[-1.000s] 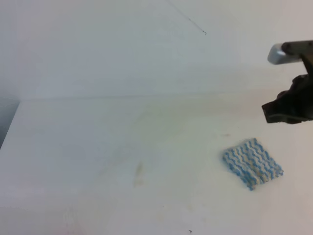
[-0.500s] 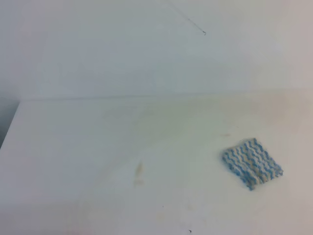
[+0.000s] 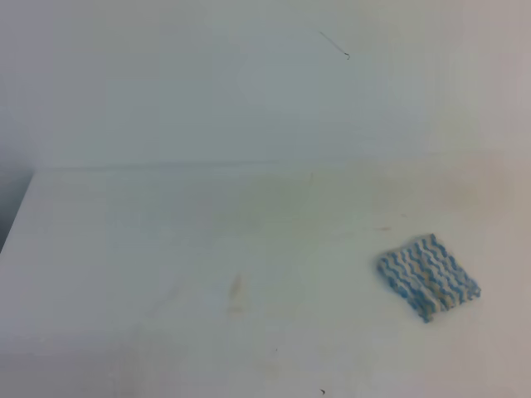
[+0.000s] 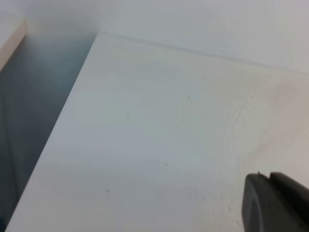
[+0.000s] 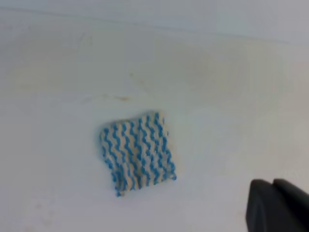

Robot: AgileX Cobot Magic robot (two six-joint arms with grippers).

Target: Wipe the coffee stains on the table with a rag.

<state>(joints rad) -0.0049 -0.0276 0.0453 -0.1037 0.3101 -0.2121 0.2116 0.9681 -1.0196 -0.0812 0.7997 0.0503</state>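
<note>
Clearly the rag (image 3: 428, 276) lies flat on the worktop (image 3: 124, 249), at four o'clock from the tan stain (image 3: 236, 292). Seen from the right wrist, it sits at ten o'clock of the clenched, empty right hand (image 5: 277, 205), the nearer one; the left hand's (image 4: 275, 203) state is unclear.

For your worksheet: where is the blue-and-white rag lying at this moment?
In the exterior high view the rag lies flat on the table's right side, well right of a faint tan smear, with no pincer touching it.

The white counter (image 4: 159, 125) fills most of the frame, its left edge running diagonally down from the upper left. A dark part of the left gripper (image 4: 275, 203) intrudes at the lower right corner.
</note>
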